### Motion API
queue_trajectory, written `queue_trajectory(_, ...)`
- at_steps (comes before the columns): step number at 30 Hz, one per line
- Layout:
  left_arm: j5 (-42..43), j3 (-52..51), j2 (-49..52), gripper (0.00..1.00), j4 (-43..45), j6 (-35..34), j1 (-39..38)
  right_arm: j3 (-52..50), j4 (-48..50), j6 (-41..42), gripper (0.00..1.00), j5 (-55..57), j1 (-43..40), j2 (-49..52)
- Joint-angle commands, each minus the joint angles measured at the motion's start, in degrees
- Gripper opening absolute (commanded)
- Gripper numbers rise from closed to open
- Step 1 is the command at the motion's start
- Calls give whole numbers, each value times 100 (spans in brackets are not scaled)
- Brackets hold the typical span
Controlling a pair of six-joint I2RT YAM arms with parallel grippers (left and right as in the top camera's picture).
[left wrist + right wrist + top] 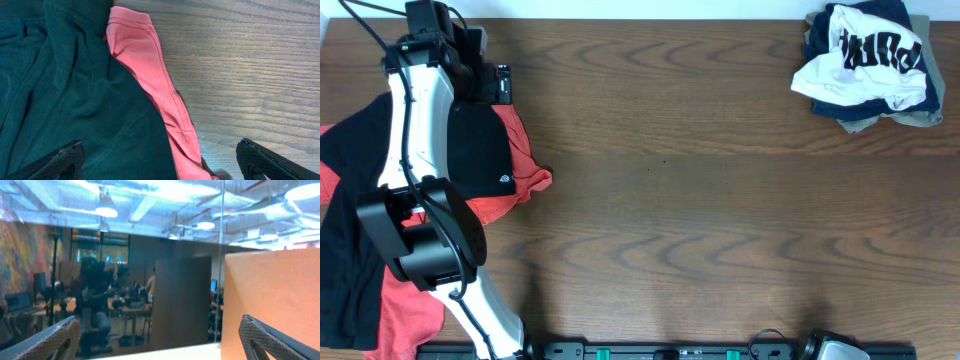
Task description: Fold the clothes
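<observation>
While the left gripper hangs wide open over the black shirt and orange-red shirt, right gripper open too, looks like pickup stage; next, pinch a hem.

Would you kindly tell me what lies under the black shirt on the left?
An orange-red shirt pokes out beneath the black shirt; its covered part and anything else under there are hidden.

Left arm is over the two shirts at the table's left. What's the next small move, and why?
Probably lower the left gripper onto the black T-shirt and pinch its edge. The jaws stand open and empty above it, and the shirt lies rumpled over the orange-red T-shirt, so it likely needs lifting off and spreading before any fold.
</observation>
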Motion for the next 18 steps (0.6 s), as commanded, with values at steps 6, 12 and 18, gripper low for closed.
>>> queue_trajectory(6,-9,-7,-20,98,-15,-52,4,-175,-179,-63,99,-22,201,-745)
queue_trajectory(12,-9,-7,-20,98,-15,-52,4,-1558,-166,-61,99,-26,1084,-1633)
queue_trajectory(18,-9,-7,-20,98,-15,-52,4,-4232,745,308,99,-330,1423,-2868)
